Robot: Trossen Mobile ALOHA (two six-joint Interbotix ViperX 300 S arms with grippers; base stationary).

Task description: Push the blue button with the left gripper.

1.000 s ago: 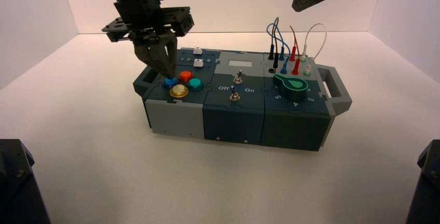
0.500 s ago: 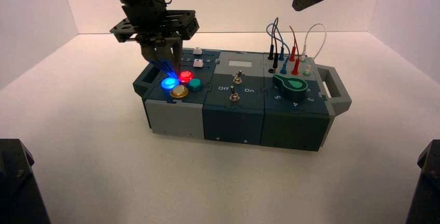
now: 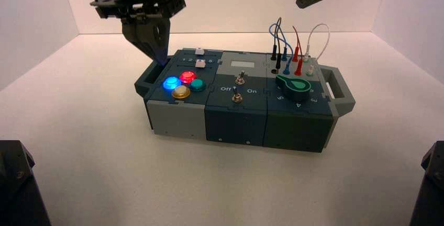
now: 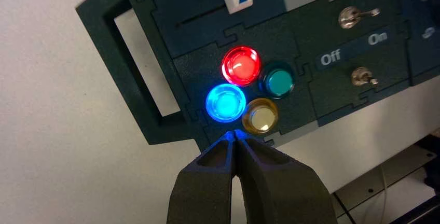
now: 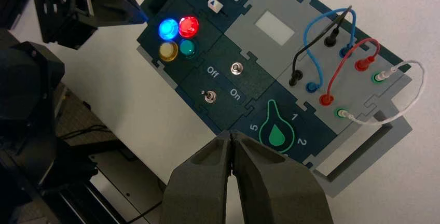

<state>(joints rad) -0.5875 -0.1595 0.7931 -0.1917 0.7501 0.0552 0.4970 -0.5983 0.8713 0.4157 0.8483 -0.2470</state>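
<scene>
Lifted since half a second ago: my left gripper (image 3: 158,57), fingers pressed together, hangs clear by the box's left edge, near the blue button. Blue button (image 3: 169,83), leftmost in the cluster, glows; press looks registered.

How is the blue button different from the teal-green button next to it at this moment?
The blue button glows brightly; the teal-green button is dark and unlit. The blue button sits at the cluster's outer side, near the box's handle; the teal-green one sits toward the toggle switches. Both are round domes of similar size, and neither is touched by the left gripper.
</scene>
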